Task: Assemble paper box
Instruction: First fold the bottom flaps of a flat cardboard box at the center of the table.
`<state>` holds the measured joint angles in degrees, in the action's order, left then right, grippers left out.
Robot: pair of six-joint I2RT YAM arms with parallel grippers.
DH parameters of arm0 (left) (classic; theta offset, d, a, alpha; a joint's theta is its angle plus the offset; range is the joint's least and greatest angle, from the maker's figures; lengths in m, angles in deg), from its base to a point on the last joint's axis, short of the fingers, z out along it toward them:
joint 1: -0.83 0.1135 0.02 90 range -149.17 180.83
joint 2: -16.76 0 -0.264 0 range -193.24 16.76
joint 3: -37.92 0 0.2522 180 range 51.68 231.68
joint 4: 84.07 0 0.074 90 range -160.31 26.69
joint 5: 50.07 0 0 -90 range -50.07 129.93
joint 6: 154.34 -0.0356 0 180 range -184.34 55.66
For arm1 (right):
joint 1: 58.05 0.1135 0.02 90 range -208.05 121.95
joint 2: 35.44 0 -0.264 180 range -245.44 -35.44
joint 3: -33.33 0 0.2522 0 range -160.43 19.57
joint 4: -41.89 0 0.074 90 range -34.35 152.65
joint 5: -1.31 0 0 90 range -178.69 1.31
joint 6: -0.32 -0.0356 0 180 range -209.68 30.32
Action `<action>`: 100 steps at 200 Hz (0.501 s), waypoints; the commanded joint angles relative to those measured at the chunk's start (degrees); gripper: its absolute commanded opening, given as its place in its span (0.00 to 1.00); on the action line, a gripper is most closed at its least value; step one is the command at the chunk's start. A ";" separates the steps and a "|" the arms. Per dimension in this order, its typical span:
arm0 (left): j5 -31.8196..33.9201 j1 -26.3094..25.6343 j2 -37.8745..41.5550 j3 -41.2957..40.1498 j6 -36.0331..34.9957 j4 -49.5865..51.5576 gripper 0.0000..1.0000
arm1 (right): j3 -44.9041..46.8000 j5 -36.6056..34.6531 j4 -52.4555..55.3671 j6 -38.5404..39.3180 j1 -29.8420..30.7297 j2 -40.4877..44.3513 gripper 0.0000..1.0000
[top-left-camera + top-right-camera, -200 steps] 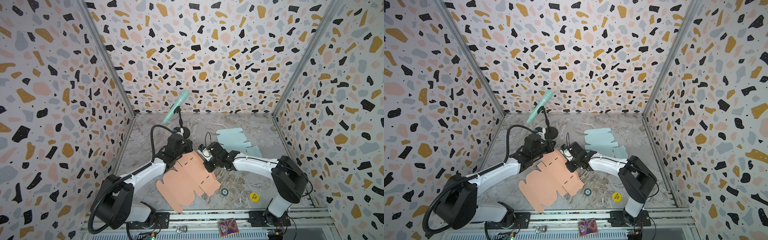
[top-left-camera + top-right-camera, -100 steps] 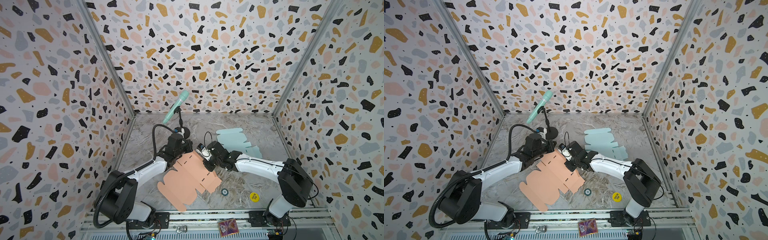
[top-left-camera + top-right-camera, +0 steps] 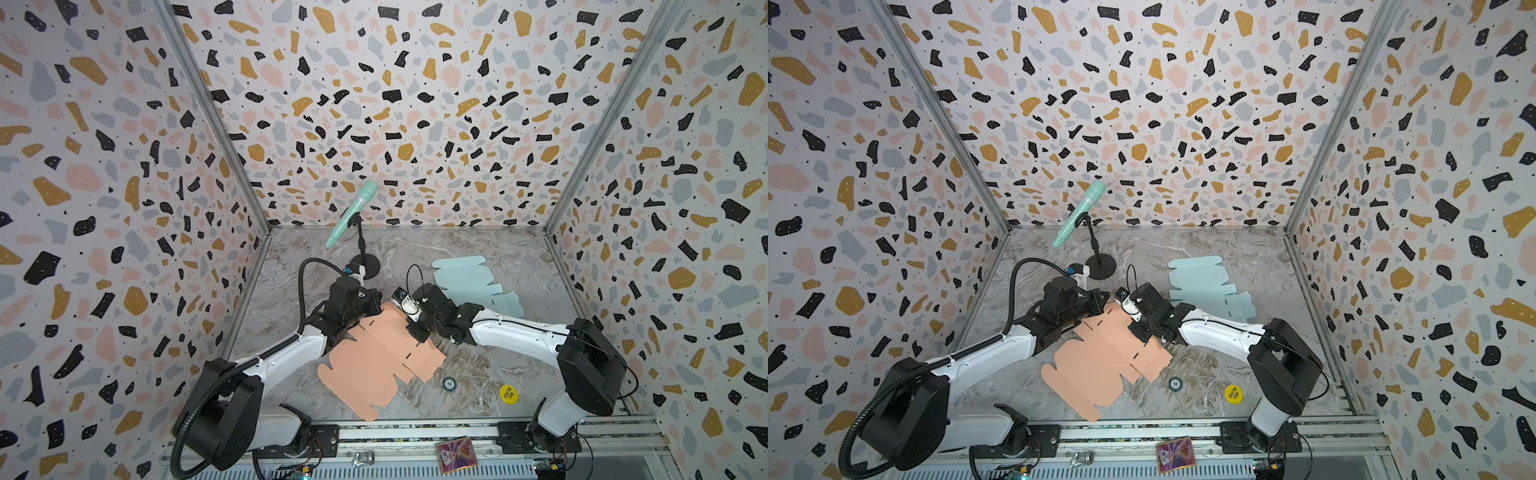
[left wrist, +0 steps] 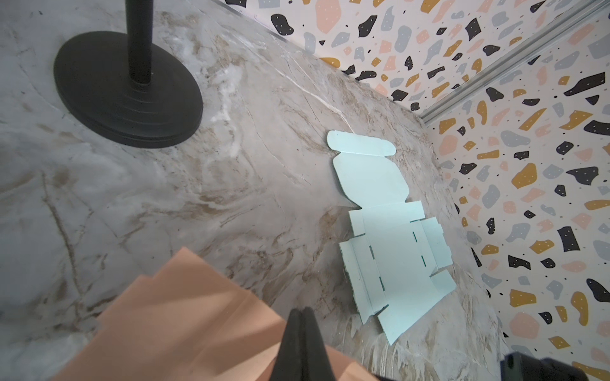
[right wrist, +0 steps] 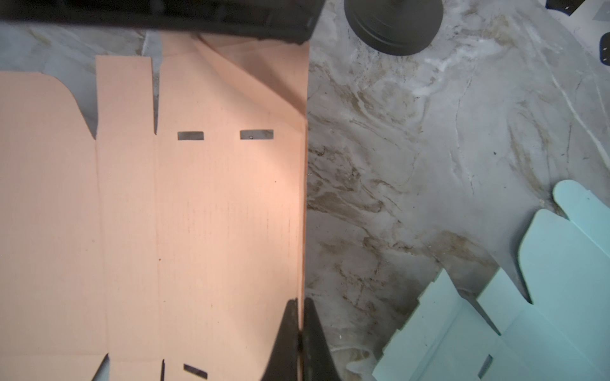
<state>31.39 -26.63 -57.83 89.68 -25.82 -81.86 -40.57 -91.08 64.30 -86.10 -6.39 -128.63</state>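
A flat peach paper box blank [image 3: 374,357] [image 3: 1100,361] lies unfolded mid-table. My right gripper [image 3: 415,332] [image 5: 301,301] is shut on the thin flap along its far right edge, which stands up between the fingers. My left gripper [image 3: 376,305] [image 4: 301,311] is shut at the blank's far left corner. Its tips sit over the peach sheet [image 4: 185,323], with no paper showing between them. The sheet [image 5: 198,214] creases upward near that gripper.
A second flat blank, pale teal [image 3: 469,286] [image 4: 389,250], lies behind the right arm. A teal microphone [image 3: 351,214] stands on a black round base [image 3: 365,266] just behind the left gripper. A poker chip [image 3: 449,383] and a yellow disc [image 3: 508,392] lie front right. Patterned walls enclose the table.
The peach blank has slid slightly to the right with both grippers on it. Both grippers have stayed shut.
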 commanded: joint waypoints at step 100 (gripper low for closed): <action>-0.86 -1.05 7.46 -6.69 1.22 -0.45 0.00 | 0.92 -6.73 -2.40 6.58 1.52 4.42 0.00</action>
<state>31.61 -29.82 -53.98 85.22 -23.79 -82.32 -40.41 -94.87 63.58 -82.45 -5.27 -127.82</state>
